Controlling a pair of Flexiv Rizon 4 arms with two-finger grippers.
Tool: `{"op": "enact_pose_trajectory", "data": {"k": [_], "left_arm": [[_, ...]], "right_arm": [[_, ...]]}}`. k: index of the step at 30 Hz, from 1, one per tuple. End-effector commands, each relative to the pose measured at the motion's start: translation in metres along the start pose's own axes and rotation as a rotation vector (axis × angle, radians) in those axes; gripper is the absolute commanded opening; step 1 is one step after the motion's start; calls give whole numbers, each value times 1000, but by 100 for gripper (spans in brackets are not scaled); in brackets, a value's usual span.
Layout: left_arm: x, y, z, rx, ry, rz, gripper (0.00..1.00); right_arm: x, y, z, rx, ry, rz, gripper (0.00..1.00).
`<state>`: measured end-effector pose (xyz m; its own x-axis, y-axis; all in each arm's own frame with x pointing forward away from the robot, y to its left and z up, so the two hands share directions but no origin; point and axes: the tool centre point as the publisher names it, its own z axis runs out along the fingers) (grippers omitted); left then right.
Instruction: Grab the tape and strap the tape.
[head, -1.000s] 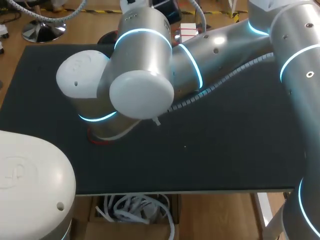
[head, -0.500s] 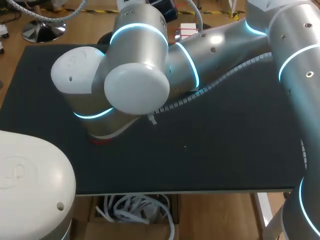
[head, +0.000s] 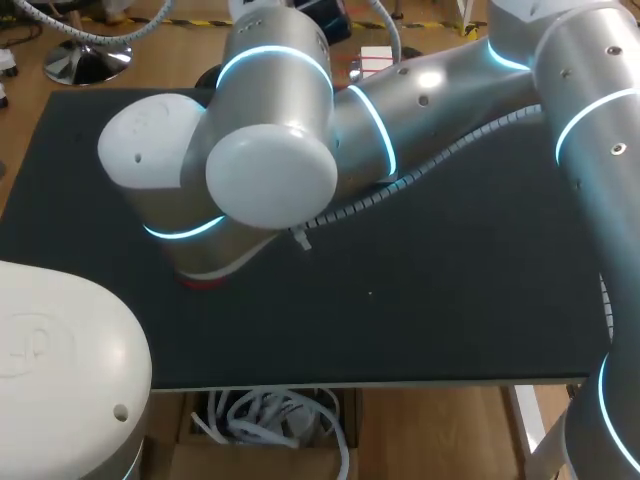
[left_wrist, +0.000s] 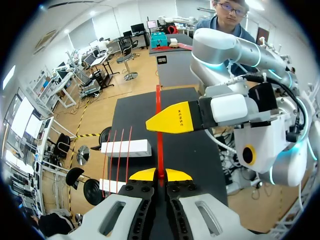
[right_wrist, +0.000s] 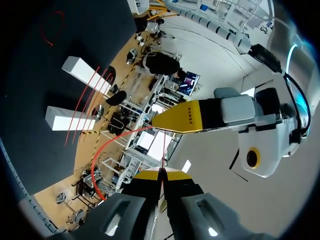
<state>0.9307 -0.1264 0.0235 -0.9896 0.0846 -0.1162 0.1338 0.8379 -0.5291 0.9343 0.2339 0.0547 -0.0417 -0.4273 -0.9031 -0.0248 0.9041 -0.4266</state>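
Left gripper (left_wrist: 160, 175) first: yellow tips pressed together, clamped on the red tape (left_wrist: 159, 150), which leaves the tips as a taut strip and runs straight out above the black mat (head: 450, 280). Over to the right gripper (right_wrist: 162, 174), and it's the same story: tips closed, a thin red strand of tape pinched between them, and more tape swinging away in a slack curve. So the tape is held at two places, both up off the mat. Seen from the left wrist, one yellow finger (left_wrist: 175, 120) of the right gripper crosses the strip partway along, above the mat's middle. Touching it or not, can't tell. Two white blocks (left_wrist: 125, 148) lie on the mat close to one of its edges, with four thin red lines (left_wrist: 130, 135) stretched across them. From overhead, the right arm (head: 430, 100) sweeps in over the mat's far edge and bulks above its left half, hiding both grippers. Just a red sliver (head: 203, 282) peeks out on the mat beneath that arm's wrist; what it belongs to, can't tell.
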Motion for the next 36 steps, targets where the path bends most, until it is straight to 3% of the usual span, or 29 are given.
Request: {"op": "enact_pose_trajectory", "data": {"k": [1,36], "left_arm": [[0,-1,-1,-4,2,-1,0],[0,-1,-1,-4,2,-1,0]], "right_arm": [[-2,3,-1,1,3,-3,0],[-3,22,3,-1,-3,-13,0]]}}
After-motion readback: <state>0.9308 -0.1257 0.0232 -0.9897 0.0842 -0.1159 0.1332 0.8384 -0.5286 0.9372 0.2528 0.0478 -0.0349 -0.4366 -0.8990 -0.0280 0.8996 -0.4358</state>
